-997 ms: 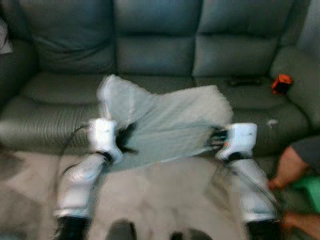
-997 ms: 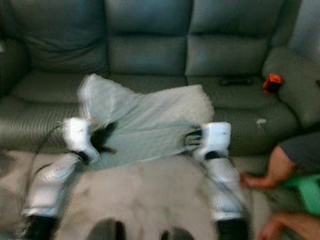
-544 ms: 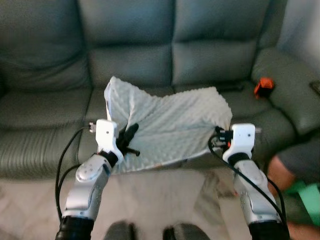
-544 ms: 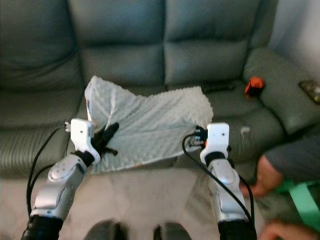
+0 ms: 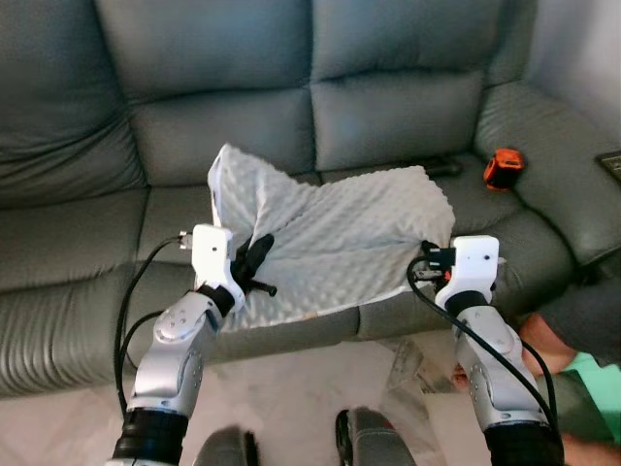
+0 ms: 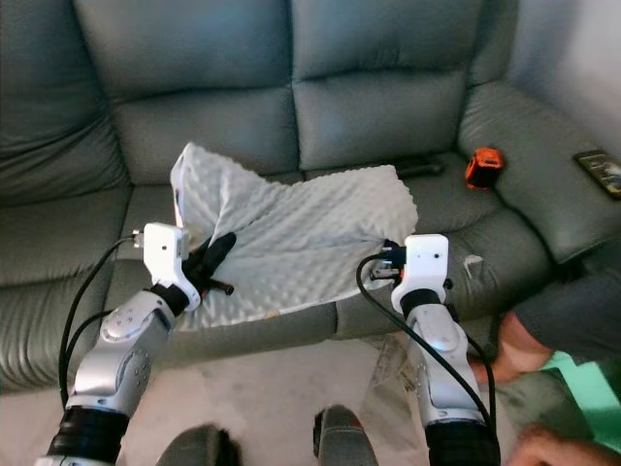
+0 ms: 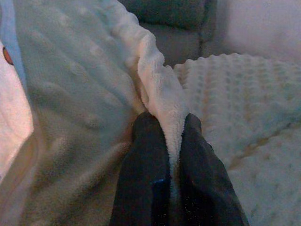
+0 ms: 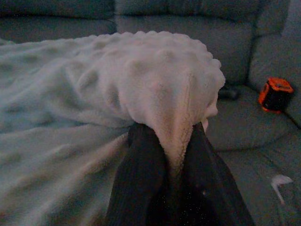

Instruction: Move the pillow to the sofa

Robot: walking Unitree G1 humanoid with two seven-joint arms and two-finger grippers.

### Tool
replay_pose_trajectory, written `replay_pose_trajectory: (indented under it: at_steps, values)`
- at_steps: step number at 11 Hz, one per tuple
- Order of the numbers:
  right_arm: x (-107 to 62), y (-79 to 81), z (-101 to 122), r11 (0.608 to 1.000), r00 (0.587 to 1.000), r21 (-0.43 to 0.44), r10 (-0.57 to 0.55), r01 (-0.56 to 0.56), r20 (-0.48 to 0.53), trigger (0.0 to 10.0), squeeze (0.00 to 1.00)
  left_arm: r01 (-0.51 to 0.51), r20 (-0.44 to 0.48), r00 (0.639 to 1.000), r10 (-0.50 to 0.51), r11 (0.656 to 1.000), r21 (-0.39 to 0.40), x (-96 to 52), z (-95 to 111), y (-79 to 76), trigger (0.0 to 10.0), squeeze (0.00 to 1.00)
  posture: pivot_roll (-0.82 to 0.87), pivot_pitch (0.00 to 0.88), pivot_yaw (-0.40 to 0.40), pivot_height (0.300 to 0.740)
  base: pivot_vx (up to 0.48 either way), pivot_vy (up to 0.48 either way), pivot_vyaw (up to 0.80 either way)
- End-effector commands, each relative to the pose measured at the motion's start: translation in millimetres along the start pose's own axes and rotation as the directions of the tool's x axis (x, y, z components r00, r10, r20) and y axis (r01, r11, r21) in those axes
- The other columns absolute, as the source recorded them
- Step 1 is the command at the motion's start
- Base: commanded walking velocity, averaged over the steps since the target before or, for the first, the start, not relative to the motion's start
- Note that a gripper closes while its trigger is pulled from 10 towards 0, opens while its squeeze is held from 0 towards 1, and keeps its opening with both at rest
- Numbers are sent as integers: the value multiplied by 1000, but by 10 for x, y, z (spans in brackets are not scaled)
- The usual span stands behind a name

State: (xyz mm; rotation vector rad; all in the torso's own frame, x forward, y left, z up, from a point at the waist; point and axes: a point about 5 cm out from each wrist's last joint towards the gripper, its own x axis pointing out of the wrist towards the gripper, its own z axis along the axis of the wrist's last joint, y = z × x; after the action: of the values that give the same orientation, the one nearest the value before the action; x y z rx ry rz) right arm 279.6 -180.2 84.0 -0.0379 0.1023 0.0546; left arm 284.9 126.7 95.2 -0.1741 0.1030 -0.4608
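Jaws: left gripper [image 7: 175,141] and right gripper [image 8: 171,155] each pinch pillow [image 5: 340,243] edges, spreading it over sofa [image 5: 388,116] seat.

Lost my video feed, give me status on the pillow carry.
Left hand and right hand both pinch pillow edges. Pillow over sofa seat. Orange object on seat to the right.

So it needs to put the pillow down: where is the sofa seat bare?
The left seat cushion is bare. The middle seat lies under the pillow, pinched by both grippers. The right seat holds a dark remote and an orange object.
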Motion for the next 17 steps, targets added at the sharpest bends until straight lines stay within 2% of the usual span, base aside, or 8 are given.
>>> replay_pose_trajectory:
  at_steps: [1,3,7,9,11,17]
  values:
    - [27,128,44,999,999,10,45,-45,19,10000,0,-29,-5,1000,29,1000,12,-59,-2,81,10000,0,-83,115,-28,740,0,480,0]
    - [19,131,32,999,999,10,47,-47,15,10000,0,-28,3,1000,28,999,19,-65,5,75,10000,0,-82,118,-27,740,0,480,0]
    - [-11,132,2,999,999,14,44,-44,1,10000,0,-13,31,999,12,999,32,-79,32,37,10000,0,-83,125,-25,740,0,0,0]
    - [-6,129,-7,999,999,15,44,-43,-5,10000,0,-4,30,1000,3,1000,28,-80,30,23,10000,0,-80,126,-27,740,0,0,-756]
    - [1,151,-3,999,999,13,50,-50,-4,10000,0,17,48,999,-17,1000,13,-92,50,9,10000,0,-80,125,-31,740,0,0,0]
    - [8,170,-38,998,998,8,58,-57,-29,10000,0,43,47,998,-43,999,3,-99,43,-27,10000,0,-79,124,-30,740,384,0,-205]
